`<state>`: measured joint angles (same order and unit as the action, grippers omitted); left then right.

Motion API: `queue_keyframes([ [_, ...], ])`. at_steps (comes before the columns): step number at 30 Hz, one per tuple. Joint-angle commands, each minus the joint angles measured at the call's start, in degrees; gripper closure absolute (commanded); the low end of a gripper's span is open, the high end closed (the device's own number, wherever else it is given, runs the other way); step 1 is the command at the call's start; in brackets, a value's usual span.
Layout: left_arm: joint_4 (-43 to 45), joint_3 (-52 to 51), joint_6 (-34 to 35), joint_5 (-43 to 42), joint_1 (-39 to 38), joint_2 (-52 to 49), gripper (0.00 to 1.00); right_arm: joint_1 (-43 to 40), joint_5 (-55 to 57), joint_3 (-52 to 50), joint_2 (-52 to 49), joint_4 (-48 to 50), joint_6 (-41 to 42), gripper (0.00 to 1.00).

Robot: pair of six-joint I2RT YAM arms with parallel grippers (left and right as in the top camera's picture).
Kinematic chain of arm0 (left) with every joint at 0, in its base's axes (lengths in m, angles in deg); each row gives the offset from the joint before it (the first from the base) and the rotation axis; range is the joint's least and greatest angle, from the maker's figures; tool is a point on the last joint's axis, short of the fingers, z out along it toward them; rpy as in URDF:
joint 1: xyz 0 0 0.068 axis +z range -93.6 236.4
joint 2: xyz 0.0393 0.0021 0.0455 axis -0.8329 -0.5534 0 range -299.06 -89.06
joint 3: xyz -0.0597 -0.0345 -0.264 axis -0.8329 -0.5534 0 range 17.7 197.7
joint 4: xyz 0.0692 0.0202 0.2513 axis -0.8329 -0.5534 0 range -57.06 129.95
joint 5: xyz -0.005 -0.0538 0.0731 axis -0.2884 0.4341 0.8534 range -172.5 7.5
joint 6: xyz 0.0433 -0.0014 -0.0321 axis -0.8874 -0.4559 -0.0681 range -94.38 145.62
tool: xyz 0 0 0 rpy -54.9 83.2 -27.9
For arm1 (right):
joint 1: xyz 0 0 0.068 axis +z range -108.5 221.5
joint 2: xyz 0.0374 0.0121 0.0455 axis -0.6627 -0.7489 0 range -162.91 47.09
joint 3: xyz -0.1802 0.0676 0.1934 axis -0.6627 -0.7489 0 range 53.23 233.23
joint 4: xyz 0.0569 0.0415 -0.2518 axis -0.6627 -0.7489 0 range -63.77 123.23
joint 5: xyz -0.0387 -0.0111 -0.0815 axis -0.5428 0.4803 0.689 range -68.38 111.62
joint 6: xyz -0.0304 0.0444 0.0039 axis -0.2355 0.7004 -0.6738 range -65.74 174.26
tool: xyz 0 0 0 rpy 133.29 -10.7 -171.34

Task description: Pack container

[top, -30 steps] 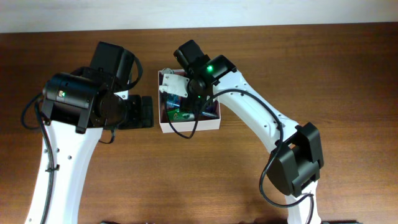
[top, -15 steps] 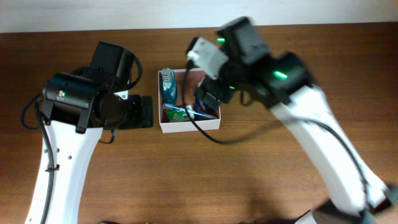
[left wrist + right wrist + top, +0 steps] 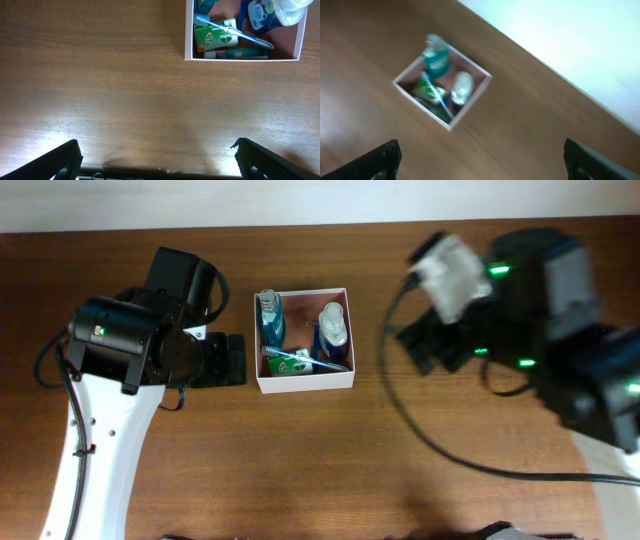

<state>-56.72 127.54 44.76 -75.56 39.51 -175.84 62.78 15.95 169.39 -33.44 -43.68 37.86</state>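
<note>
Atop the grained wooden table (image 3: pixel 300 470), a square cardboard container (image 3: pixel 303 385) holds toiletries (image 3: pixel 333 330).

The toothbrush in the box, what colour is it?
The toothbrush is blue with white; the left wrist view shows it best.

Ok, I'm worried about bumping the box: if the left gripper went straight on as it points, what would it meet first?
Probably bare table: the left gripper, fingers open, frames only wood, the container lying off to one side. Depth is unclear.
</note>
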Motion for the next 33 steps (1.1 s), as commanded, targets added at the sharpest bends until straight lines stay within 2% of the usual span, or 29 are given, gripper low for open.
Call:
queue_keyframes([
  [1,-0.02,0.68,0.57,0.42,0.22,0.33,0.00,-8.39,-6.78,-0.13,2.99,-2.10,3.15,0.01],
  [5,-0.04,0.68,0.57,0.42,0.22,0.33,0.00,-14.23,-10.56,-1.70,3.48,-4.90,3.17,0.01],
  [9,-0.04,0.68,0.57,0.42,0.22,0.33,0.00,-16.22,-10.29,-9.51,9.01,0.96,3.17,0.01],
  [14,-0.02,0.68,0.57,0.42,0.22,0.33,0.00,-16.22,-10.47,-29.51,22.75,16.81,3.45,0.01],
  [20,-0.04,0.68,0.57,0.42,0.22,0.33,0.00,-16.24,-10.40,-57.27,43.95,28.81,4.72,0.01],
  [21,-0.04,0.68,0.57,0.42,0.22,0.33,0.00,-16.76,-10.45,-64.70,49.96,31.80,4.74,0.01],
  [26,-0.04,0.68,0.57,0.42,0.22,0.33,0.00,-18.86,-10.45,-84.28,65.16,37.83,4.96,0.01],
  [33,-0.04,0.68,0.57,0.42,0.22,0.33,0.00,-21.03,-10.43,-104.63,77.55,44.63,11.21,0.01],
])
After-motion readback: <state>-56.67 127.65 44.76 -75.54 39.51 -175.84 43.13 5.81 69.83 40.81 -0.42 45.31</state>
